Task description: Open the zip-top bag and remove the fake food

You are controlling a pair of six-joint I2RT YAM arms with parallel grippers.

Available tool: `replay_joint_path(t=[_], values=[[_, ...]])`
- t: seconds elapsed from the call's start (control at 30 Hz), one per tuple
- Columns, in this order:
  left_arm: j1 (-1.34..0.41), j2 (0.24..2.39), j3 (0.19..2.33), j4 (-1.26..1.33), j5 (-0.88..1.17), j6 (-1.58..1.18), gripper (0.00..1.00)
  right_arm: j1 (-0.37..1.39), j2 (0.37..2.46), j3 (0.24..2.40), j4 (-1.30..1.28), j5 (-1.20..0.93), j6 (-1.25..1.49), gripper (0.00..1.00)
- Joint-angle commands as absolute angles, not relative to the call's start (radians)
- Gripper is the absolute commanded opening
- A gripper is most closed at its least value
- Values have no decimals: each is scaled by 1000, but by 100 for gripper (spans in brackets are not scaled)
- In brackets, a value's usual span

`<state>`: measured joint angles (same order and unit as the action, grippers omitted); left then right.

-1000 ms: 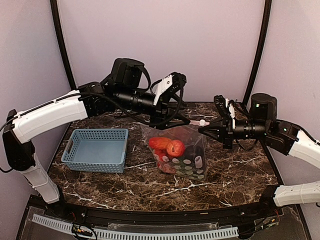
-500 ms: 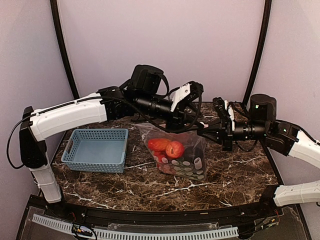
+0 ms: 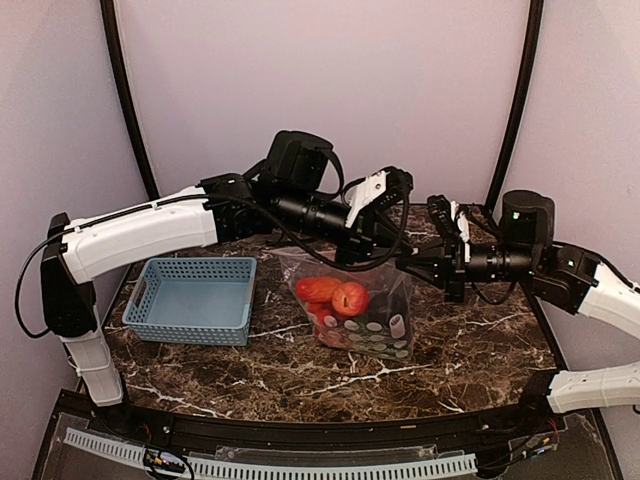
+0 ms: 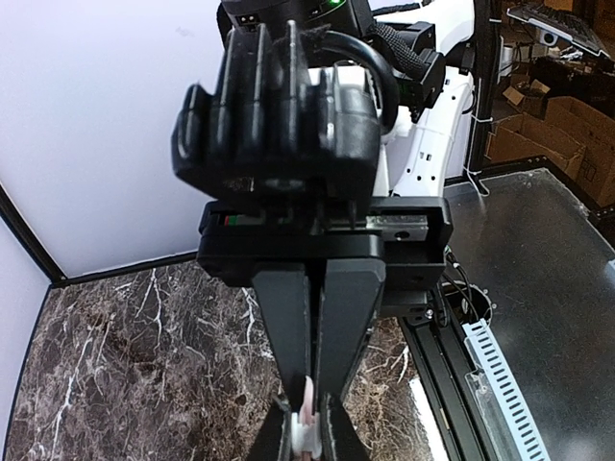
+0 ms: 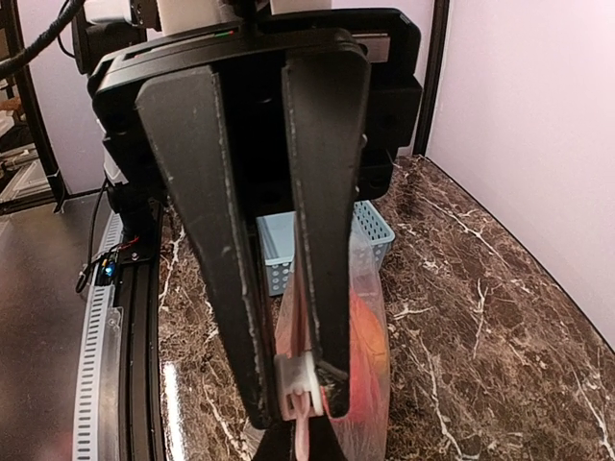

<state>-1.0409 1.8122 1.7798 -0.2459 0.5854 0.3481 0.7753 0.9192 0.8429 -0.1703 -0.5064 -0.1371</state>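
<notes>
**A:** Where does the zip-top bag (image 3: 385,292) lie from the arms?

**B:** Upright on the table (image 3: 200,372), with the fake food (image 3: 335,294) inside; its zip strip (image 4: 306,421) runs left to right along the top edge; the left gripper (image 3: 388,246) is pressed together on the white slider; the right gripper (image 3: 413,264) pinches the strip beside it; the 2 nearly touch.

**A:** And against 1 second ago?

**B:** The left gripper stood further left then, with bare strip between the 2; it has come rightward beside the right one; bag and right arm have hardly shifted.
</notes>
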Motion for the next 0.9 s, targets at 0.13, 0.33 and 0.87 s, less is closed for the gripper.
replay_joint_path(t=[0.13,0.33,0.87], values=[[-1022,1752,1715,-299,528,370,4,787,854,801,-116,-466,-118,0],[-994,1706,1644,-276,497,374,4,787,811,779,-119,-419,-115,0],[-914,1597,1502,-284,406,378,4,765,708,735,-141,-264,-97,0]])
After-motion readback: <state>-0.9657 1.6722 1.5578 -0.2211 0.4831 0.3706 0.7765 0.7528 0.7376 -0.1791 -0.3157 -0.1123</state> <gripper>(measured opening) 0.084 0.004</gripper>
